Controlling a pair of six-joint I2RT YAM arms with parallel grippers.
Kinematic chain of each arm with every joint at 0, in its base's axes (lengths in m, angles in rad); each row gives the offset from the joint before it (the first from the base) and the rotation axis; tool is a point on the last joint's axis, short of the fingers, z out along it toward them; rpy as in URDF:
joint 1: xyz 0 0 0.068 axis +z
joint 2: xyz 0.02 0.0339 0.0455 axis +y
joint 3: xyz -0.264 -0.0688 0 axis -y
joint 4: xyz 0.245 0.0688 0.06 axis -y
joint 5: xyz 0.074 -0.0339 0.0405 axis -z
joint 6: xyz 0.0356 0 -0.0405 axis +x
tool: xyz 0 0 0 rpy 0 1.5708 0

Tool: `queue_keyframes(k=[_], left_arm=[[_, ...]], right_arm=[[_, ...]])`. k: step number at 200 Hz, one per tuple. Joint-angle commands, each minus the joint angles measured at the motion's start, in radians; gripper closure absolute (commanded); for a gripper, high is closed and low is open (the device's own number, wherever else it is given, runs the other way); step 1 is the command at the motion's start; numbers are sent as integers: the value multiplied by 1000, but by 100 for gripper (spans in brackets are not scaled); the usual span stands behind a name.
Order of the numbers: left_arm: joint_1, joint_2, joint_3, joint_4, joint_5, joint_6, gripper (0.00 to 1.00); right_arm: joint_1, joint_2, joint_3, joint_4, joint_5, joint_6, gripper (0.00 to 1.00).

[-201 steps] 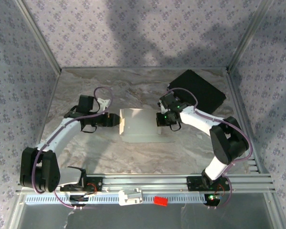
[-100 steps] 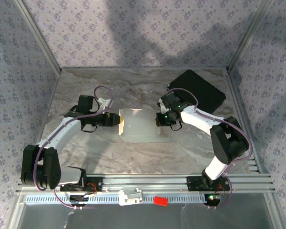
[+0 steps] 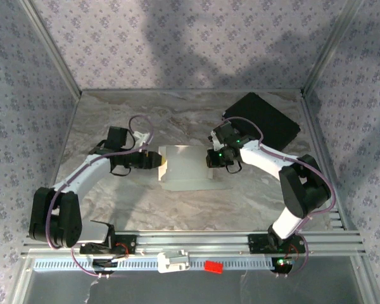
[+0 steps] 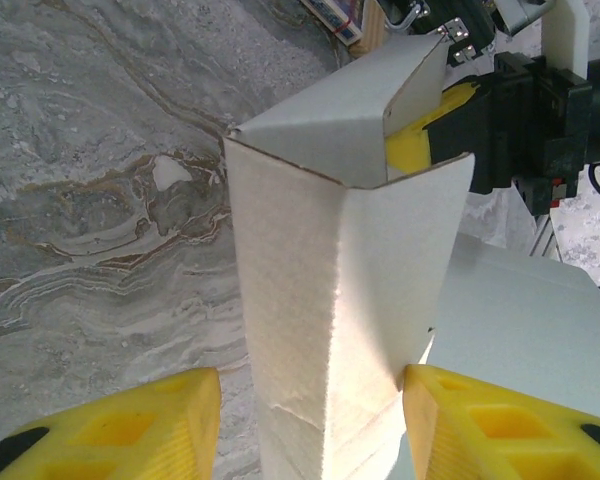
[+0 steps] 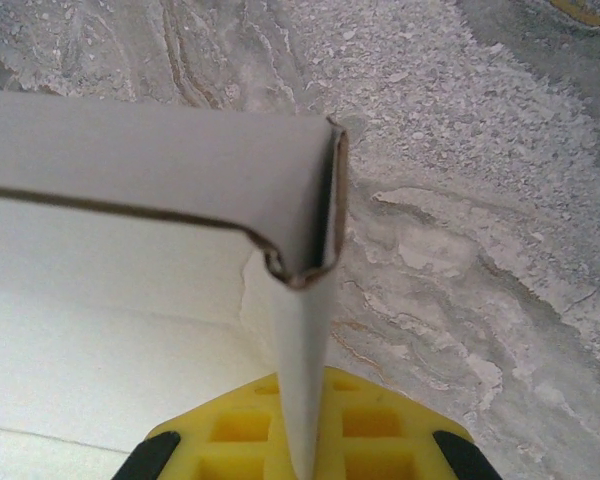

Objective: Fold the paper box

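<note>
The paper box (image 3: 187, 166), white thin cardboard, lies partly folded at the table's middle with its side walls raised. My left gripper (image 3: 157, 160) is at its left end. In the left wrist view the box's upright corner wall (image 4: 330, 300) stands between the open yellow fingers of that gripper (image 4: 312, 400). The right finger (image 4: 500, 425) touches the card, while a strip of table shows before the left finger (image 4: 130, 430). My right gripper (image 3: 214, 158) is at the box's right side. In the right wrist view that gripper (image 5: 305, 440) is shut on a thin folded wall (image 5: 305, 350).
A black rectangular case (image 3: 263, 120) lies at the back right, just behind my right arm. Patterned walls and metal posts enclose the marble table (image 3: 145, 209). Along the near edge runs a metal rail with a small red piece (image 3: 213, 266) and a white piece (image 3: 174, 261).
My left arm has edged to the right, toward the box's left end. The right arm and the box have hardly moved.
</note>
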Motion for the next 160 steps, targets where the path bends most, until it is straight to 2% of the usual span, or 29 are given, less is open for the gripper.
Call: queue_keyframes(k=[1,52,93,120,139,160], left_arm=[[-23,14,4,16,-9,13,48],[-37,22,6,28,-32,-6,49],[-38,17,6,28,-39,-12,62],[-58,19,18,25,-64,-19,65],[-86,20,31,9,-132,-27,66],[-112,7,31,-6,-258,-44,70]], right_arm=[[8,-20,20,12,-35,-1,100],[9,-21,17,16,-33,2,100],[12,-19,16,18,-32,5,100],[19,-19,26,9,-21,4,100],[34,-21,38,-5,9,6,100],[71,-34,53,-26,87,18,100]])
